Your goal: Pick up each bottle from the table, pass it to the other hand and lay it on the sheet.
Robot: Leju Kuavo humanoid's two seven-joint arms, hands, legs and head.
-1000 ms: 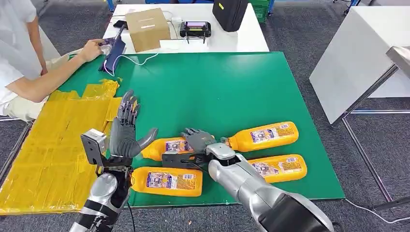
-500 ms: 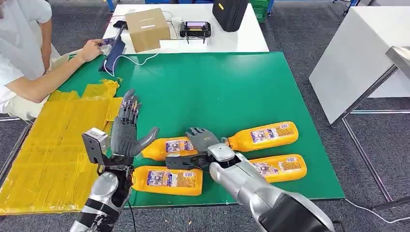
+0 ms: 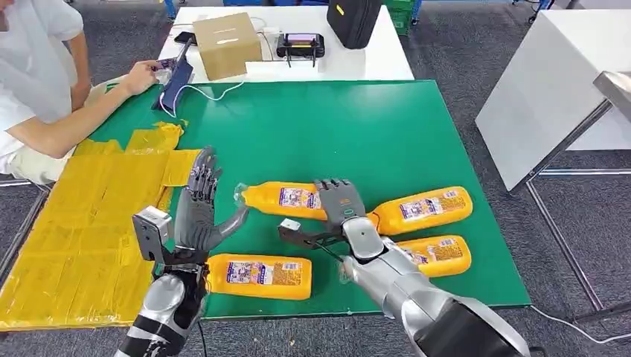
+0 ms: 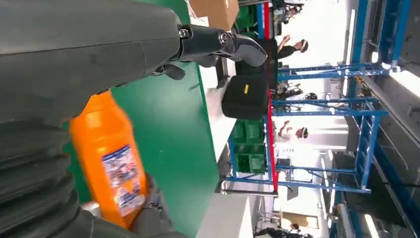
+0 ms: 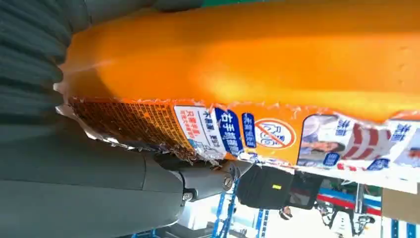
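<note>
My right hand (image 3: 339, 202) grips an orange bottle (image 3: 286, 198) above the green table (image 3: 357, 126). My left hand (image 3: 199, 207) is spread wide, empty, just beside the bottle's cap end, near the yellow sheet (image 3: 82, 216).

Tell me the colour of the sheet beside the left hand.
Yellow; the sheet shows best in the head view, by the left hand.
</note>
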